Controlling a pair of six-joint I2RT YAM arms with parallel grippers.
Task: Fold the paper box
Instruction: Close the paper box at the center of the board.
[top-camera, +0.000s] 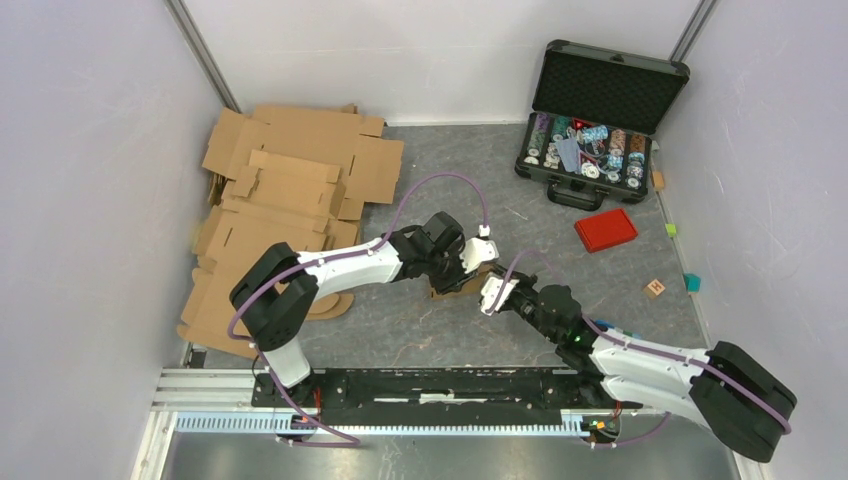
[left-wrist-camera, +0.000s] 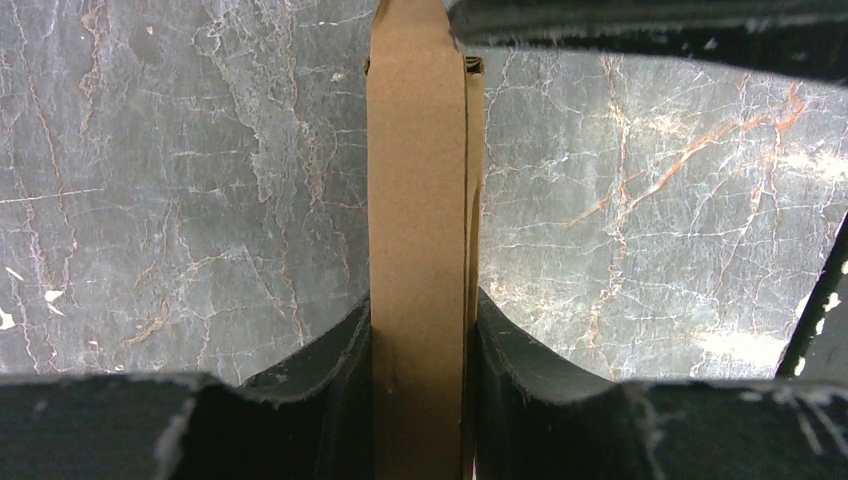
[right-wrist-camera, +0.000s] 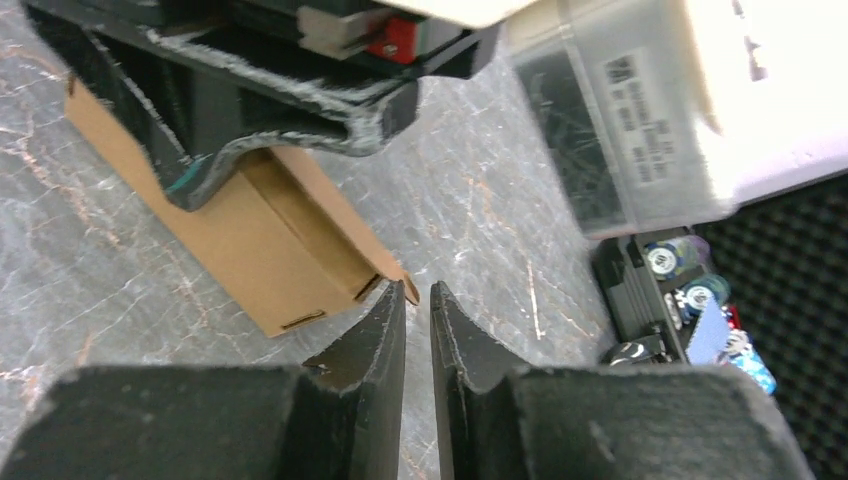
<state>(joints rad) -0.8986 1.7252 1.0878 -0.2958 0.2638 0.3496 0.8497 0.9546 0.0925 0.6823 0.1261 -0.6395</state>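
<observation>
Position: the paper box (top-camera: 452, 283) lay at the middle of the table (top-camera: 420, 335), between the two arms and well apart from the black case (top-camera: 598, 120) and the loose cardboard sheets (top-camera: 290, 200). Whether it rested fully on the table or was lifted slightly could not be told.

Left gripper (left-wrist-camera: 422, 300): pinching the box across its narrow thickness, with cardboard filling the gap and both fingers bearing on it.

Right gripper (right-wrist-camera: 417, 292): fingers all but pressed together, a thin slit between them and nothing in it. Its tips stood just beside the free corner of an open end flap.

Handling, as judged: the box appeared light, made of thin matte cardboard and unlikely to slip. The panels should be stiff across their faces and give readily along the scored creases. Free flaps looked flimsy and apt to buckle or tear at the small locking slits. A hard squeeze could crush the hollow body.

Recommended hold: across the box's narrow body, as the left gripper had it. Flaps should be pushed or pinched near their hinge line, not at the tip
</observation>
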